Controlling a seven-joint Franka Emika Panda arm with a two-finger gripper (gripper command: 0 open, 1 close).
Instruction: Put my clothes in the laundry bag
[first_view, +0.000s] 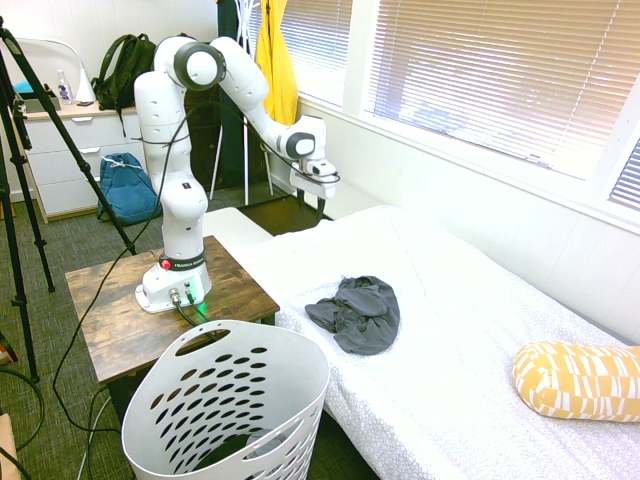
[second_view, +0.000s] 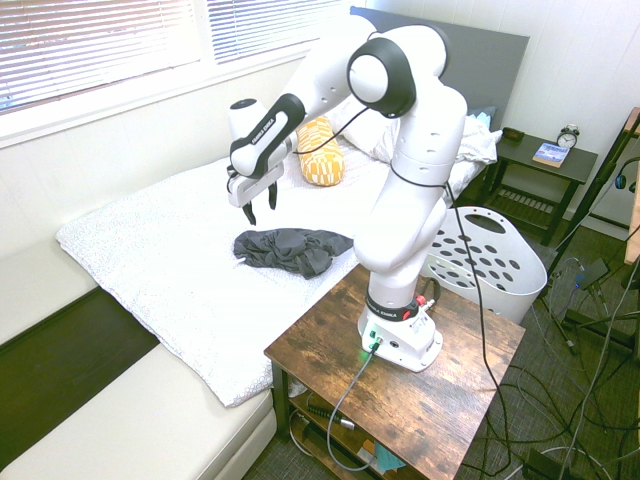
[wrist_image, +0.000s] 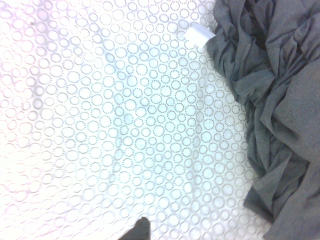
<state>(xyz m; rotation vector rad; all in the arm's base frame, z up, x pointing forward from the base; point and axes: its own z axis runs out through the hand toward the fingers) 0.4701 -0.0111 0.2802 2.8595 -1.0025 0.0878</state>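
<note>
My clothes are a crumpled dark grey garment (first_view: 358, 312) (second_view: 292, 248) lying on the white dotted bedspread near the bed's edge. It fills one side of the wrist view (wrist_image: 280, 110), with a small white tag (wrist_image: 199, 35) at its border. My gripper (second_view: 259, 205) (first_view: 318, 192) hangs open and empty above the bed. It is beside the garment, on the side toward the window and the foot of the bed. The laundry bag, a white perforated basket (first_view: 235, 395) (second_view: 490, 262), stands on the floor beside the wooden table, with something dark at its bottom.
The arm's base sits on a wooden table (first_view: 105, 315) (second_view: 450, 395) beside the bed. A yellow patterned pillow (first_view: 575, 380) (second_view: 322, 160) lies toward the head of the bed. A blue bag (first_view: 128, 188) and a dark backpack (first_view: 125, 65) are by the dresser. A nightstand (second_view: 545, 165) stands behind the basket.
</note>
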